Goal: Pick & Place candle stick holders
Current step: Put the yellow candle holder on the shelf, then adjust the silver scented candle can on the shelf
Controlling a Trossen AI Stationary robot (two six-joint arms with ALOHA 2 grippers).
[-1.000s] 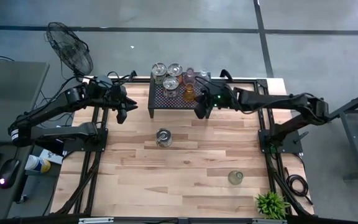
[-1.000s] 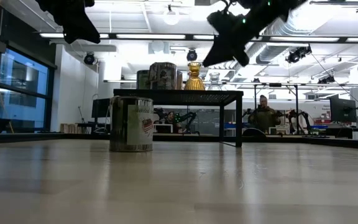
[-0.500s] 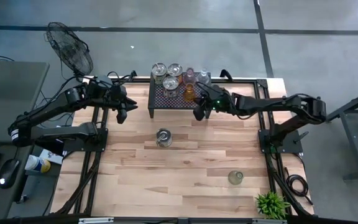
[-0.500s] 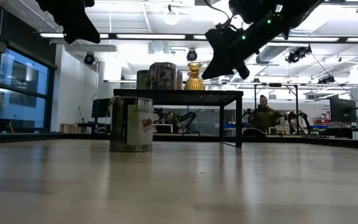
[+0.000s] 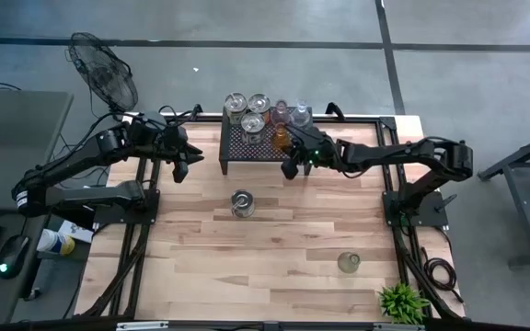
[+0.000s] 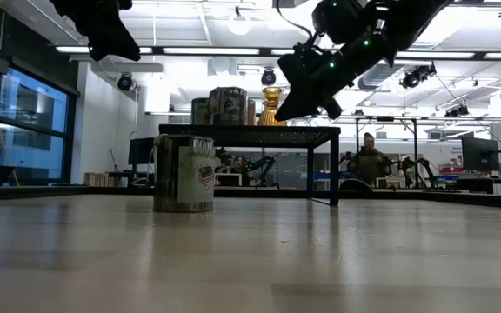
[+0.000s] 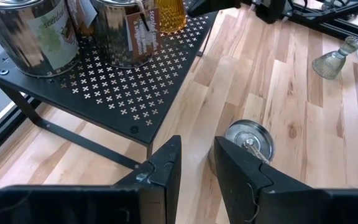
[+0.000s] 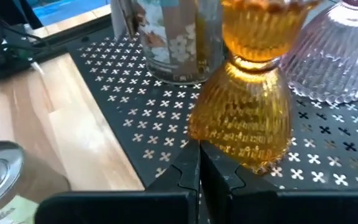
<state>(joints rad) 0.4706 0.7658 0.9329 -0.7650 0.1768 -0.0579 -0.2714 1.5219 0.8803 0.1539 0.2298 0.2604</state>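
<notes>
Amber holder [image 8: 244, 118] just beyond right pincer [image 8: 199, 163].

We see an amber-orange ribbed glass holder [image 8: 247, 106] on the black stand [image 8: 135, 118], whose top is punched with small cross-shaped holes. Beside it a pale pink ribbed glass holder [image 8: 334, 56]. Silvery metallic cans [image 7: 33, 34] carry cream and brown labels. Another silvery can [image 5: 242, 203] sits on the light wood-grain table [image 5: 274, 267], label white with red, we think. A clear, maybe greenish glass holder [image 5: 348, 263]. Green potted plant [image 5: 401, 302]. Both arms dark, right gripper [image 5: 289, 169] with a green light.
</notes>
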